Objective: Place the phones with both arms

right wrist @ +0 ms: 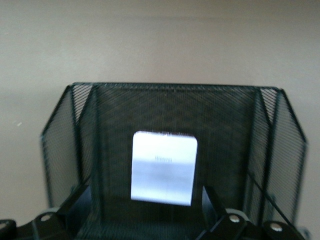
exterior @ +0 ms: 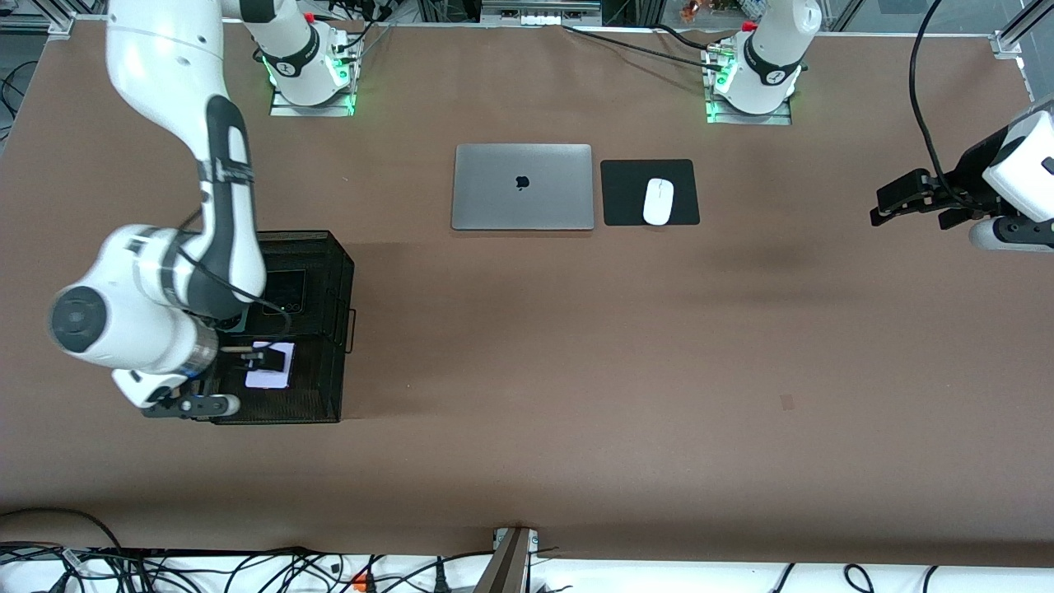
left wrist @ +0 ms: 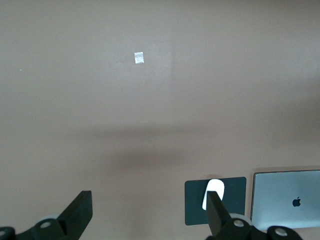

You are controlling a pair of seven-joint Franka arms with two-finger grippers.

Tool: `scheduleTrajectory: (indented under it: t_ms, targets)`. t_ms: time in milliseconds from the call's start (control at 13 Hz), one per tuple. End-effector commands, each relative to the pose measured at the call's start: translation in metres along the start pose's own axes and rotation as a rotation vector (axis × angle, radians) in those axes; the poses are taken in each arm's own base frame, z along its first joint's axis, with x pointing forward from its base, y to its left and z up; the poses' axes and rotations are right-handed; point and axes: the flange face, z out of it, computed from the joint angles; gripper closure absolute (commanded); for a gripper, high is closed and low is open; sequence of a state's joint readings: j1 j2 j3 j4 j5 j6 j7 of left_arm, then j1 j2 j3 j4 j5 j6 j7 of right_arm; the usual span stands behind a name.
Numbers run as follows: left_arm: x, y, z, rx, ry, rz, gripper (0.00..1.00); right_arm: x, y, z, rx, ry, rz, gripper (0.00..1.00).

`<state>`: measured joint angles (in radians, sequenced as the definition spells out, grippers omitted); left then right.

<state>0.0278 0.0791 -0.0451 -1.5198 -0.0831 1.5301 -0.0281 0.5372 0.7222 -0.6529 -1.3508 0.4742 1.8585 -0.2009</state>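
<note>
Fingers of the right gripper (right wrist: 142,210) (spread, empty) hang over the lilac-white phone (right wrist: 163,167) in the mesh basket (right wrist: 60,130); left gripper (left wrist: 150,215) waits, fingers apart.

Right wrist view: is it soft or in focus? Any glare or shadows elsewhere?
Right wrist view: soft; the pale phone in the mesh basket is blown out, its marking unreadable. Left wrist view: sharper; a broad soft shadow lies on the brown table above the mouse. Front view: even light, faint arm shadows, green glow at both bases.
</note>
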Motion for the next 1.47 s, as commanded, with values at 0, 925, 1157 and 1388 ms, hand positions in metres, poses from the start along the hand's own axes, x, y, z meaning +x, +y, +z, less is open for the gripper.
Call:
scheduleTrajectory:
  t_ms: [0,925,1157,1388]
  targets:
    - [-0.007,0.000,-0.005,0.007,0.001,0.008,0.00,-0.021,0.011,-0.056,0.063,-0.073,0.023,0.01]
    - [-0.007,0.000,-0.005,0.007,0.000,0.008,0.00,-0.094,-0.008,-0.195,0.003,-0.096,0.112,0.01]
    - [-0.007,0.000,-0.005,0.007,0.000,0.008,0.00,-0.080,-0.003,-0.175,-0.010,-0.082,0.106,0.01]
    - [-0.007,0.000,-0.005,0.007,0.000,0.008,0.00,-0.083,0.003,-0.180,-0.037,-0.036,0.098,0.01]
